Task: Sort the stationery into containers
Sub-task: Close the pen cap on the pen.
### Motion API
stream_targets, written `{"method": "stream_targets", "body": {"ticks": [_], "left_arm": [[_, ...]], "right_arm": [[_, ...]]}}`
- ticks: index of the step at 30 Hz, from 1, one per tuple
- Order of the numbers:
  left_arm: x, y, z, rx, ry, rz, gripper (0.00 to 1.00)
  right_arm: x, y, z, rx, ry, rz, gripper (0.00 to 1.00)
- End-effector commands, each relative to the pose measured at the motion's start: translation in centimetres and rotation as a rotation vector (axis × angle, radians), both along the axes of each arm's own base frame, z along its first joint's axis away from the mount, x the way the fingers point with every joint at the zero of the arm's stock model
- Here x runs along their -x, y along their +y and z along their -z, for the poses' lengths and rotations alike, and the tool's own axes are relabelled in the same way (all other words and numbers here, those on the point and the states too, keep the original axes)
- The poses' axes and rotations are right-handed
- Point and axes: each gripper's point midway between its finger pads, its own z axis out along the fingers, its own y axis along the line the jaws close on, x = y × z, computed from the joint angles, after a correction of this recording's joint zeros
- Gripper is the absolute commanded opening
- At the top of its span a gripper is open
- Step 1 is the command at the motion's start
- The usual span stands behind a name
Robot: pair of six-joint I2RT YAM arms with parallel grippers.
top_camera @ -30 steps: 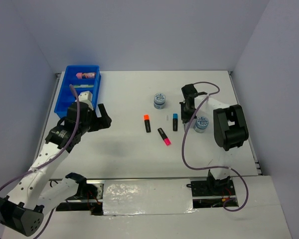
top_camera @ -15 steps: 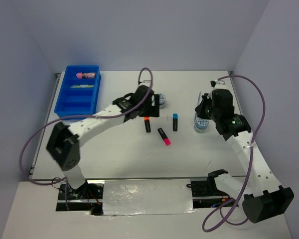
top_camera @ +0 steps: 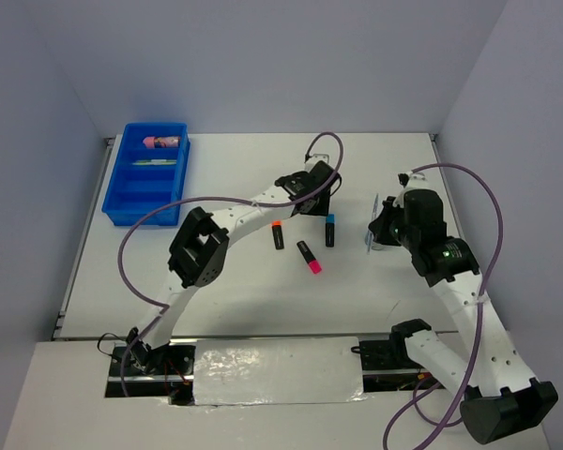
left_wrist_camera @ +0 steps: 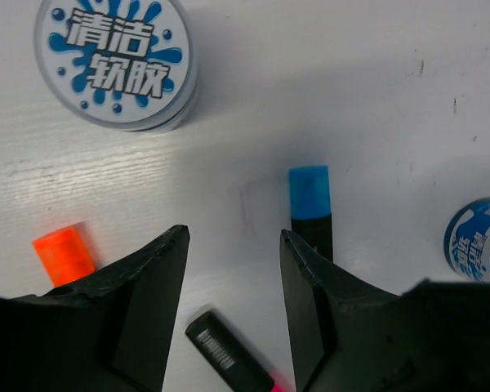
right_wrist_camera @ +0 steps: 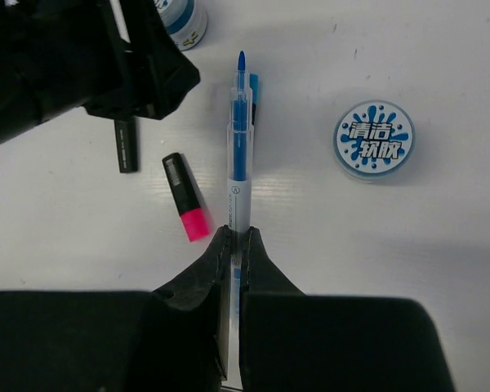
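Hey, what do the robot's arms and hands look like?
Both arms are white tubular links with bulky black joint housings. A purple cable loops along the left arm, another along the right arm, which shows a small green light. Each ends in a black two-fingered hand: left hand, right hand.

Clear plastic pen (right_wrist_camera: 236, 192), matt table (right_wrist_camera: 441, 245)

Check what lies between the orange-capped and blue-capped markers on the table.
The pink-capped marker, slightly lower in the picture than either, in the top view. The left wrist view shows its black end between the spread fingers of the left gripper.
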Motion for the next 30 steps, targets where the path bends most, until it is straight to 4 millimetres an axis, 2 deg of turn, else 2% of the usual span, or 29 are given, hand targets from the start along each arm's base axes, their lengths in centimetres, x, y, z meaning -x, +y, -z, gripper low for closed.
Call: {"method": "stream_targets", "body": {"ticks": [1,6,11,19,23,29,30], "left_arm": [[0.0,-1.1,0.9,-0.027,-0.011,-0.019,0.59],[-0.4,-1.6,2.9,-0.052,-0.007,-0.025,0.52],[-0.8,-1.4,4.6,-0.092,-0.002,-0.037,0.52],[-1.1,-1.4,6.1,-0.122,0.000,-0.029,0.51],[-1.3,-1.5,6.8,-0.139,0.011,-0.030,0.48],[-0.5,-0.5,8.2,-0.176,0.046,-0.045,0.33],[-0.3,-0.4,8.4,-0.173,0.051,-0.051,0.33]], "right_arm": [[0.0,0.1,-0.2,0.001,-0.023,-0.019,0.00],[0.8,0.8,-0.6,-0.027,-0.042,-0.066,0.00],[1.3,1.3,-1.5,-0.038,-0.074,-0.093,0.00],[1.4,1.9,-1.6,-0.043,-0.082,-0.129,0.00],[1.4,2.1,-1.8,-0.045,-0.089,-0.135,0.00],[1.5,2.3,-2.0,-0.049,-0.090,-0.147,0.00],[1.5,2.3,-2.2,-0.049,-0.094,-0.147,0.00]]}}
